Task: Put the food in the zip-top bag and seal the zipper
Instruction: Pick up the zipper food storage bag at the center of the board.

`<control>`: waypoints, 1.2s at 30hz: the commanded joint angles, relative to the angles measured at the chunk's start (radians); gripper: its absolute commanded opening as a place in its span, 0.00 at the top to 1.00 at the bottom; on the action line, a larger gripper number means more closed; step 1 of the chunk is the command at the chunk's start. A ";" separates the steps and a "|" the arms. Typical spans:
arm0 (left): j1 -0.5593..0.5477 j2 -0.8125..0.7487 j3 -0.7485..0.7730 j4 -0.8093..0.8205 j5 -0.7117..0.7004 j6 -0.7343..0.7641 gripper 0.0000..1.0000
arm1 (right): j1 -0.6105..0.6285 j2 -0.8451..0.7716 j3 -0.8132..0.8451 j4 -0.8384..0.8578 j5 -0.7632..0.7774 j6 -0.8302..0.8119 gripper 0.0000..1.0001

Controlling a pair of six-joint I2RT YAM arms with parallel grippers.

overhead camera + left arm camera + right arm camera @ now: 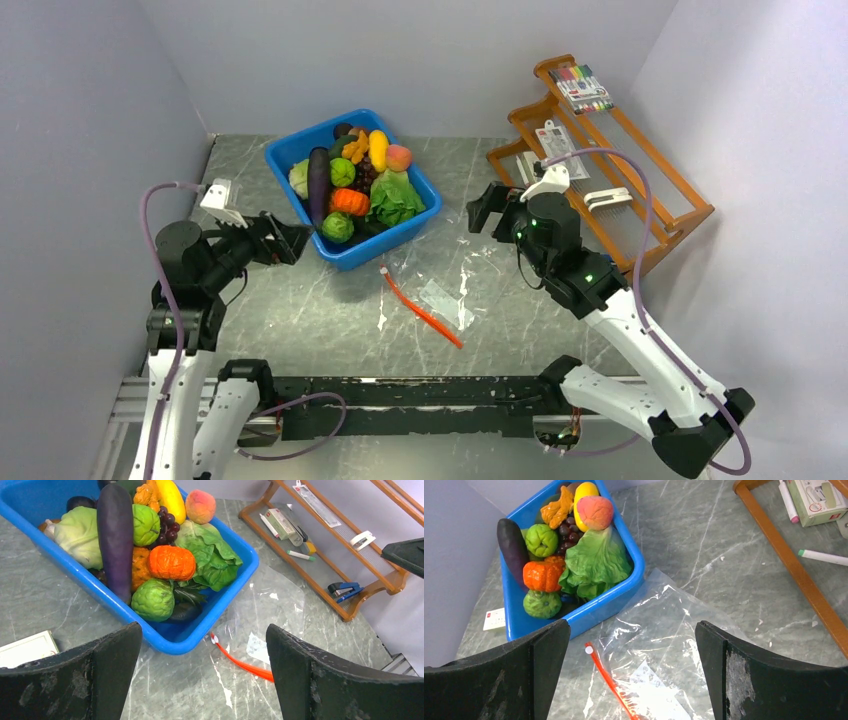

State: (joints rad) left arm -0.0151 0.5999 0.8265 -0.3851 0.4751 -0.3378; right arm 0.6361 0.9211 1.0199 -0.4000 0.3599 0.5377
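The toy food [352, 187] is piled in a blue tub [425, 218]: purple eggplant [116, 532], green balls [153, 599], orange pumpkin [542, 576], peach [595, 512], lettuce. The clear zip-top bag [440, 300] lies flat on the table in front of the tub, empty, with its red-orange zipper [420, 310] along the left edge; it also shows in the right wrist view [611, 682]. My left gripper [290, 240] is open and empty, left of the tub. My right gripper [485, 208] is open and empty, above the table right of the tub.
A wooden rack [610, 160] with markers, a box and a stapler stands at the back right. A white card [25, 649] lies on the table left of the tub. Grey walls close in on three sides.
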 commanded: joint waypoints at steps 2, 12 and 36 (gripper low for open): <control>-0.003 0.024 0.008 0.029 -0.010 0.000 0.07 | -0.001 -0.001 -0.039 0.017 0.018 0.008 0.00; -0.003 0.015 -0.076 0.047 -0.057 0.000 0.07 | 0.000 0.054 -0.071 -0.034 -0.064 0.042 0.00; -0.003 -0.038 -0.121 0.037 -0.151 0.038 0.07 | 0.343 0.451 -0.166 -0.053 -0.098 -0.100 0.61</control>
State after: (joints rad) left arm -0.0151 0.5739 0.6971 -0.3576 0.3637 -0.3210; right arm 0.9161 1.3132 0.8261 -0.4114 0.1287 0.4808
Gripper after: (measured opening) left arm 0.935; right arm 0.392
